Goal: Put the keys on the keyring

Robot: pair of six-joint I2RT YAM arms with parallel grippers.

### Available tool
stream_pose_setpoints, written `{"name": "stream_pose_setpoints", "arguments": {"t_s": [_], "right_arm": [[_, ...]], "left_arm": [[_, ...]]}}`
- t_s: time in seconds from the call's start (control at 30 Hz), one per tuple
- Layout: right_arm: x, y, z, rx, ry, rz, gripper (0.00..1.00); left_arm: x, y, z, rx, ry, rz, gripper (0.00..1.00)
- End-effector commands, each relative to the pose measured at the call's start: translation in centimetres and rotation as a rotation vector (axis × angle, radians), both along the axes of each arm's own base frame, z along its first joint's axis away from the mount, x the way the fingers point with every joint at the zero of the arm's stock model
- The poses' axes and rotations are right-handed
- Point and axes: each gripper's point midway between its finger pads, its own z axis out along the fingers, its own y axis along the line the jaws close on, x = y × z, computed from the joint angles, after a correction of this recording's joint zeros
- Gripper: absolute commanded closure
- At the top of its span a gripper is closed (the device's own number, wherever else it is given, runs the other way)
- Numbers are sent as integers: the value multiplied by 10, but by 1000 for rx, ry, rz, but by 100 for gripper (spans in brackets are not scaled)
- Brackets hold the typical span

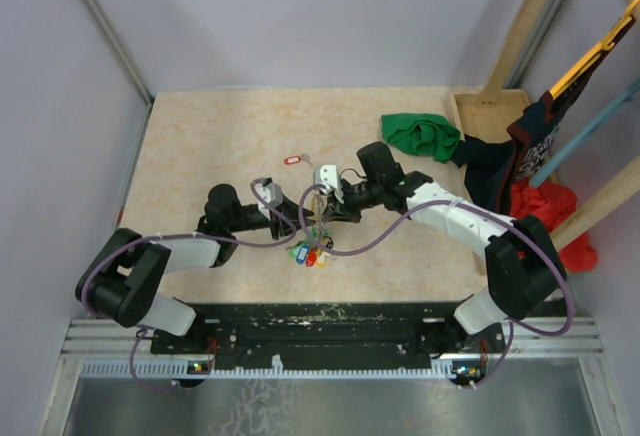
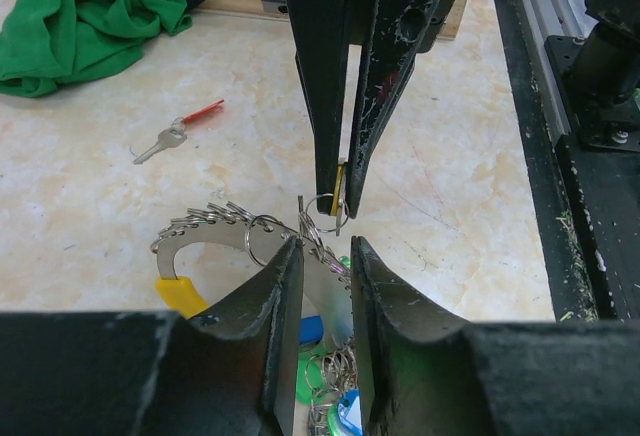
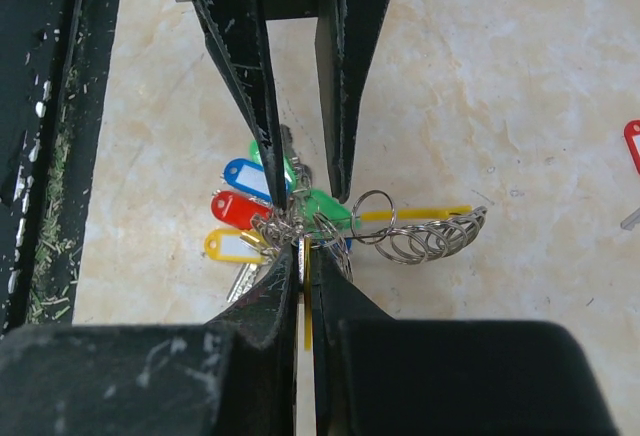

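Right now your right end effector (image 3: 304, 251) is clamped shut on the brass key (image 2: 342, 184), pinching it edge-on just above the keyring (image 2: 215, 224), which hangs above the desk (image 2: 450, 206). A small split ring (image 2: 322, 211) sits right at the key's lower tip, close over the keyring's stacked loops; I cannot tell whether it is threaded onto the key.

Your left end effector (image 2: 326, 248) faces in from the opposite side of the keyring with its jaws parted. The keyring's loops show in the gap, and neither finger visibly pinches anything.

You can see the blue tag (image 3: 245, 174), red tag (image 3: 235, 211), yellow tag (image 3: 230, 246) and green tag (image 3: 322, 206) fanning out from the keyring toward the arm bases.

Beyond the keyring, a loose key with a red fob (image 1: 295, 160) lies apart from it. A green cloth (image 2: 90, 6) lies farther off, beyond the keyring and to the right.
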Motion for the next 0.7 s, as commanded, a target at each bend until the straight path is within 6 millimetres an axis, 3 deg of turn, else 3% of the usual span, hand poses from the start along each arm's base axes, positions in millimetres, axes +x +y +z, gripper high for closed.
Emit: {"name": "stream_pose_setpoints", "arguments": {"t_s": [0.0, 0.5, 0.67], "right_arm": [[7, 14, 35, 66, -94, 36, 100], [1, 22, 39, 82, -92, 60, 100], [1, 20, 38, 76, -97, 57, 100]], "left_arm": [[4, -7, -4, 22, 6, -8, 69], [10, -16, -14, 54, 34, 13, 72], [13, -15, -15, 67, 29, 32, 86]]}}
